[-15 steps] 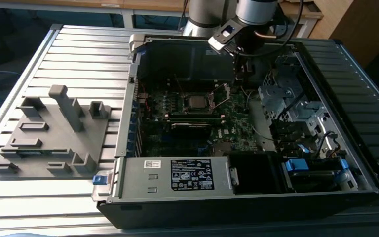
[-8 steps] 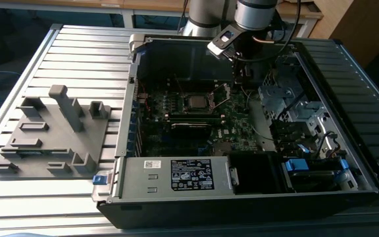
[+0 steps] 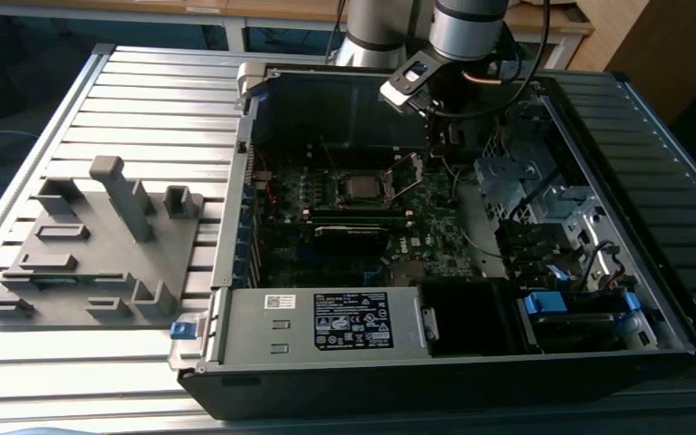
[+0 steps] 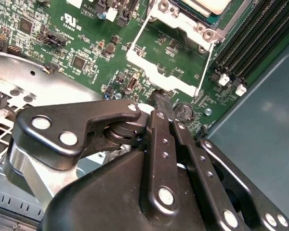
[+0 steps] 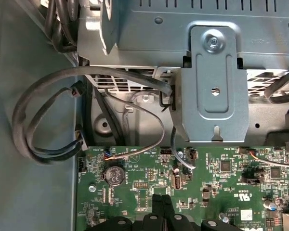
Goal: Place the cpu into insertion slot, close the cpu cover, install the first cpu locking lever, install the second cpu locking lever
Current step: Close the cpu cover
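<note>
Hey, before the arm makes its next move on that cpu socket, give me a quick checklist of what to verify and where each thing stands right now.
1. The cpu seated in the insertion slot: ok, it lies flat inside.
2. The cpu cover closed: not ok, it stands open beside the slot.
3. The gripper at the cover's free edge: ok, shut and right at it; whether they touch, cannot tell.
4. The locking levers latched: not ok, they stand raised.
5. The black cables away from the slot: ok, they loop by the case wall.
</note>
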You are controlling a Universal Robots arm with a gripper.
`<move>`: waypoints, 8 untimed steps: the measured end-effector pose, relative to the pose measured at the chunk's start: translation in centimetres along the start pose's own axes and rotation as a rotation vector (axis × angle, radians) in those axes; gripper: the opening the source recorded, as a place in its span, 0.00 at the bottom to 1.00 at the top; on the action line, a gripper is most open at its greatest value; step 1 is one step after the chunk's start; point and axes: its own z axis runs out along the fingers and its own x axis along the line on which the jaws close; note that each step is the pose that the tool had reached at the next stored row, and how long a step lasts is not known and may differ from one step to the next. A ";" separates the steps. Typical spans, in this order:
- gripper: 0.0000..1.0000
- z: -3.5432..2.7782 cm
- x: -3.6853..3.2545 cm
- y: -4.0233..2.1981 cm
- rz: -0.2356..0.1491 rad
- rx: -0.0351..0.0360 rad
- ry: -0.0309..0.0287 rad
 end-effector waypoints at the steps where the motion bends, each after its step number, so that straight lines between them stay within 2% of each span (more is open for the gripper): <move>1: 0.10 0.00 0.00 0.00 0.000 0.0000 0.0000; 3: 0.10 0.01 0.00 0.00 0.000 0.0013 0.0000; 6: 0.10 0.07 0.01 0.03 -0.002 0.0230 -0.0004; 8: 0.10 0.06 0.01 0.02 -0.002 0.0252 -0.0006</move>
